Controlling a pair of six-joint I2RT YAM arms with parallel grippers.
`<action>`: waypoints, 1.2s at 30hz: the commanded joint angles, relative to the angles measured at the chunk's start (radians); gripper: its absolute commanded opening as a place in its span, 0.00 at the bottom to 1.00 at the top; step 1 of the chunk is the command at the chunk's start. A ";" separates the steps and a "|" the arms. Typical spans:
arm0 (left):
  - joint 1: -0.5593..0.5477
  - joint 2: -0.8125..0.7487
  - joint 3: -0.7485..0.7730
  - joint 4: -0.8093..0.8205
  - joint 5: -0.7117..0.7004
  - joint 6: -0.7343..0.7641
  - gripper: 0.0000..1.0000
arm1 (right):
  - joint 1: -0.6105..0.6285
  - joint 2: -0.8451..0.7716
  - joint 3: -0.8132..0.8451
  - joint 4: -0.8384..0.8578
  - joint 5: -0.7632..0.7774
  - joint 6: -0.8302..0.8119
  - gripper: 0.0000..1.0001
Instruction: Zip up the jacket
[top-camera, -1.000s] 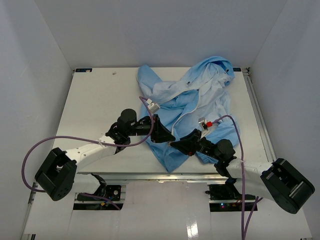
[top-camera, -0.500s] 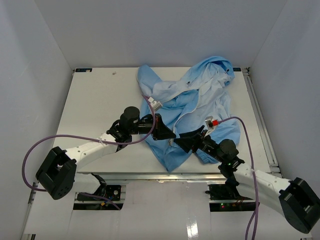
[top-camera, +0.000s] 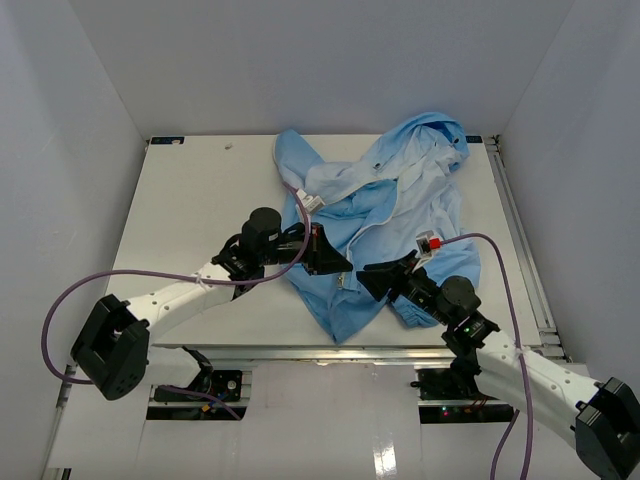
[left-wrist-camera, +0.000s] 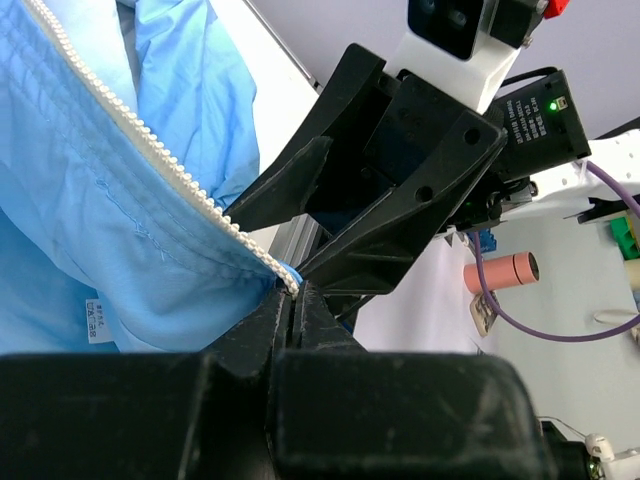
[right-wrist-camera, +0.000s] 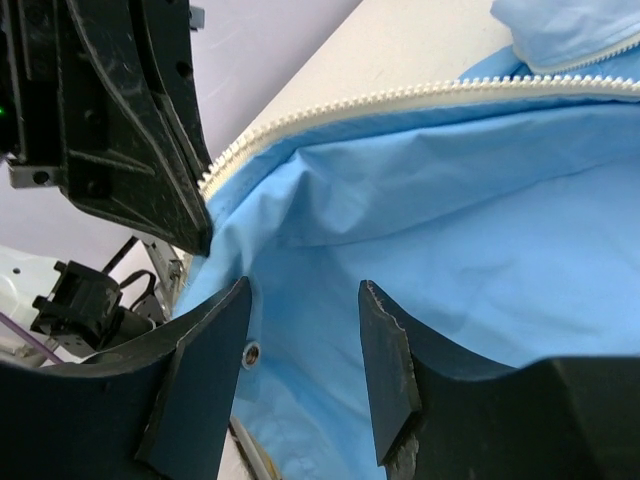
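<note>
Surface (top-camera: 190, 190) was white and flat. Jacket (top-camera: 420, 200) lay crumpled on the surface's centre-right part, barely shifted from a second before. Its long axis ran diagonally, hem toward the near edge and hood toward the far right corner. The fabric was thin and light blue with paler lining. Right gripper (top-camera: 364, 277) had backed slightly off the left one, fingers now spread, holding nothing. Left gripper (top-camera: 346, 268) was clenched on the jacket's edge at the end of the pale toothed zipper strip (left-wrist-camera: 150, 150).
</note>
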 joint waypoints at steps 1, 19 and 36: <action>-0.003 -0.075 0.069 -0.074 -0.056 0.004 0.09 | 0.002 0.012 0.027 0.058 -0.055 -0.016 0.54; 0.003 -0.123 0.110 -0.146 -0.196 -0.052 0.00 | 0.119 -0.022 -0.133 0.401 -0.105 -0.117 0.67; 0.004 -0.142 0.087 -0.113 -0.177 -0.088 0.00 | 0.337 0.299 -0.053 0.428 0.378 -0.162 0.08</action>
